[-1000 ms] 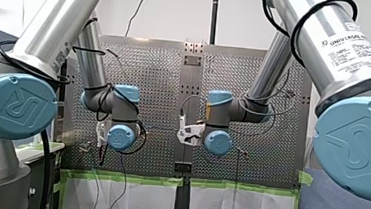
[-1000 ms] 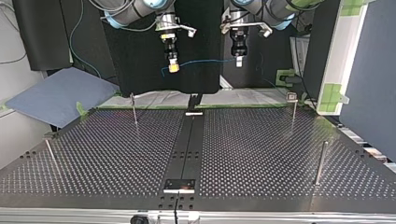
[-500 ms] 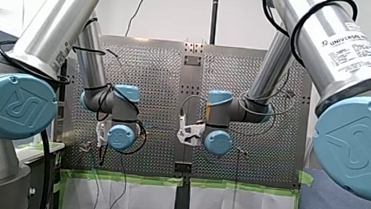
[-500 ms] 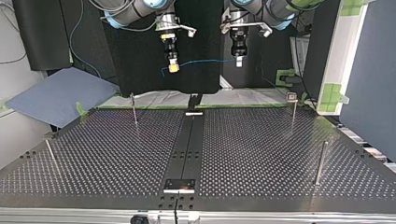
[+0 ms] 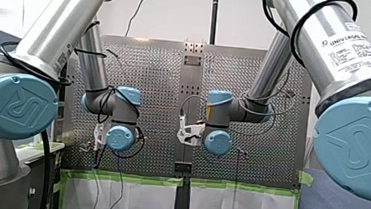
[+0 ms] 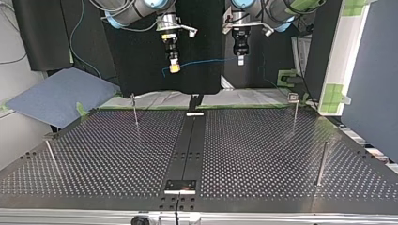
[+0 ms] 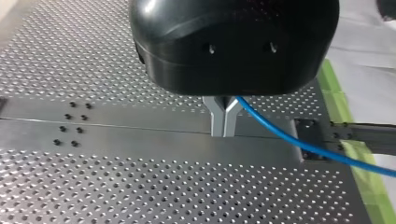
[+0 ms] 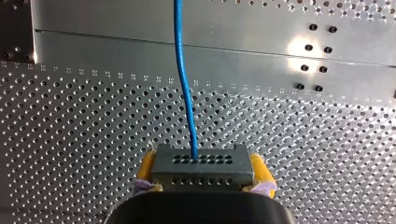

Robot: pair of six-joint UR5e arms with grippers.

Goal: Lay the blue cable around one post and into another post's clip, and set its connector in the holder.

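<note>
Above the far edge of the table in the top view, the thin blue cable (image 6: 206,61) hangs in the air. It is strung between the two grippers and touches no post. One end enters a dark grey rectangular connector block (image 8: 201,167) pierced with rows of small holes. My right gripper (image 6: 174,67) is clamped on this block, with its yellow pads (image 8: 147,164) pressing the two short sides. Along the cable, my left gripper (image 7: 224,126), black with bare metal fingers (image 7: 215,114), is closed loosely around the strand. From the base of the fingers the cable runs off to one side and over a strip of green tape (image 7: 369,196). Beneath both grippers lies the silver perforated metal table (image 6: 258,154), which has a plain strip down its middle. Four thin upright metal posts (image 6: 134,110) stand on the table in the top view. Two are near the far edge and two are nearer the camera at the sides, all well apart from the cable.
</note>
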